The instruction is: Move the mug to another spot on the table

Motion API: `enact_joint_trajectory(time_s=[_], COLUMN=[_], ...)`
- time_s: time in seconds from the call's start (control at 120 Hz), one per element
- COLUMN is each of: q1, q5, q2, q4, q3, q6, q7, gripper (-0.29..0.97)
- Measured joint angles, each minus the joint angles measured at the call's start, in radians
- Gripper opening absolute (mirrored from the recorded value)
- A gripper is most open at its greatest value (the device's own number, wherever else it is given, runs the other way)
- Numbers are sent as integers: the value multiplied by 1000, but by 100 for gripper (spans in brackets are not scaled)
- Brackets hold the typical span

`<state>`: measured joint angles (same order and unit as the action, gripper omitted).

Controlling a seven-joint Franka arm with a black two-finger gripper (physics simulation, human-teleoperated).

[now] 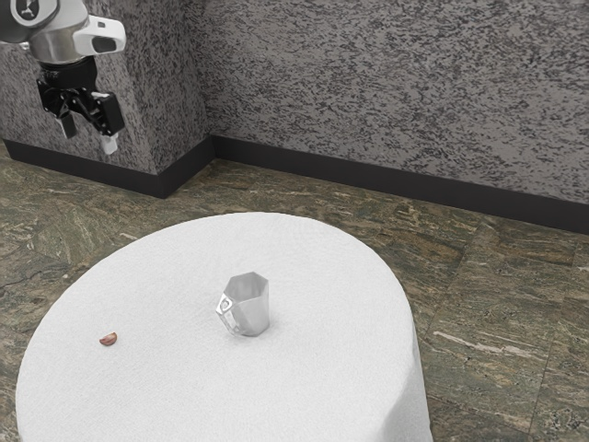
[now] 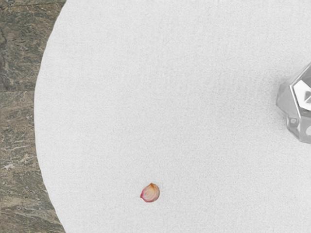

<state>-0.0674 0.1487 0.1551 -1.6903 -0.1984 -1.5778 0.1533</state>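
While the gripper (image 1: 88, 132) hangs high at the exterior view's upper left, fingers apart, holding nothing: silver faceted mug (image 1: 247, 305), upright, near the middle of the round white table (image 1: 359, 368); small reddish scrap (image 1: 109, 340), well apart from it.

From where I stand I count one round white table (image 1: 350, 276), and on it exactly two things: one shiny silver mug with flat angular sides (image 1: 246, 304) and one small reddish-pink shell-shaped piece (image 1: 109, 340). There is one white and grey robot arm (image 1: 64, 32), and it carries one black two-finger gripper (image 1: 88, 136).
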Motion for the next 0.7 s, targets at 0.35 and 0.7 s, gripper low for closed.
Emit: enact_joint_trajectory(time_s=[0.35, 0.7], q1=[7, -19], q5=[-8, -25], q2=[58, 62], q4=[-232, -587], q3=[-15, -3], q6=[-67, -314], q7=[-44, -131], gripper=[68, 68])
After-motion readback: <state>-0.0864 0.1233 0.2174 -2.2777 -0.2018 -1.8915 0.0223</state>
